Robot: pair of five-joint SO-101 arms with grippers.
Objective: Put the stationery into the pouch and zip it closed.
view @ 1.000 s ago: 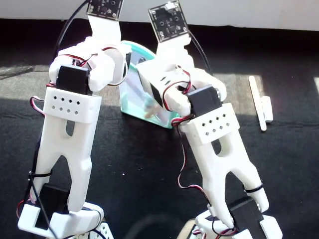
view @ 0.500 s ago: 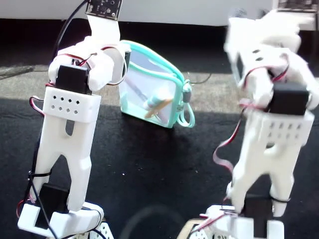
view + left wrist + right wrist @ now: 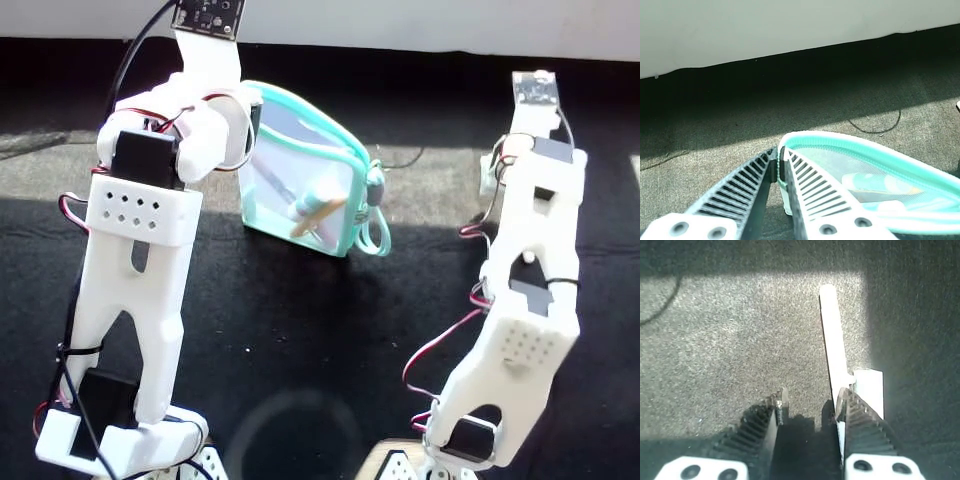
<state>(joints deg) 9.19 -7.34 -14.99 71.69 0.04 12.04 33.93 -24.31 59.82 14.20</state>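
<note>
Left end effector (image 3: 778, 155) pinched tight on the rim of the teal mesh zip pouch (image 3: 860, 160), which stands on edge, tilted, on the dark carpet-textured table (image 3: 715, 335). A tan stick-shaped item (image 3: 318, 211) and other pale stationery show through the mesh. Right end effector (image 3: 812, 407) spread wide, low over the table, well apart from the pouch. Long white plastic pen (image 3: 832, 340) lies flat just inside one finger, other finger clear of it; short white block (image 3: 870, 390) alongside the pen
</note>
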